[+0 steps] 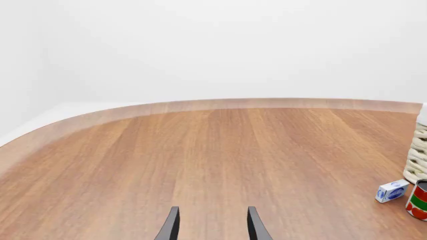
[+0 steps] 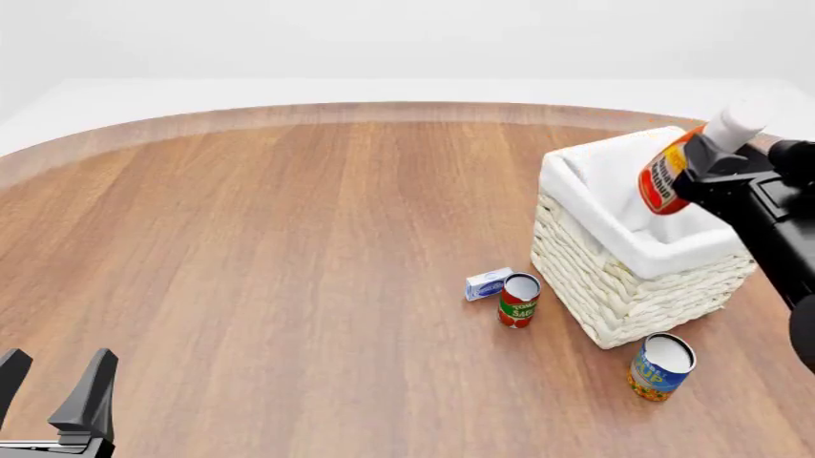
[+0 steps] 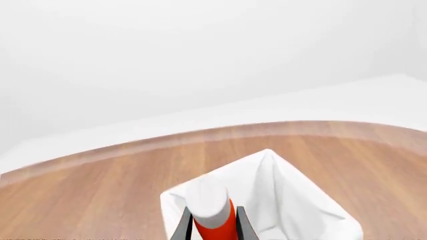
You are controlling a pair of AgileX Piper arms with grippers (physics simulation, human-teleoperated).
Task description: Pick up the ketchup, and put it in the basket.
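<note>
At about 7 o'clock of the front view the left gripper [image 2: 52, 377] sits low over the bare wood of the table [image 2: 281, 239], its fingers spread apart with nothing between them; the left wrist view shows the same gap and only tabletop ahead. It plays no part in the job as things stand.

Moving right, near the centre and a little toward 4 o'clock, a small blue-and-white box [image 2: 488, 284] lies on the wood, and just beside it stands a red-and-green can [image 2: 517, 300]. Neither touches the basket [image 2: 612, 296], which stands at roughly 3 o'clock, cream wicker with a white cloth folded over its rim. Near its front corner, toward 5 o'clock, stands a blue-and-yellow can [image 2: 661, 366].

At 2 o'clock the right gripper [image 2: 698, 170] is clenched on the ketchup [image 2: 662, 176], gripping it near the neck. The bottle is lifted clear of the table and tilted, white cap toward the far right and base leaning toward the basket opening. In the right wrist view the fingers flank the red body just below the cap, with the white lining spread out beyond.

Judging by this, the pickup is done and the carry looks nearly finished, since the bottle hangs over the basket's right side. What seems left is to lower it inside the lining and let go
</note>
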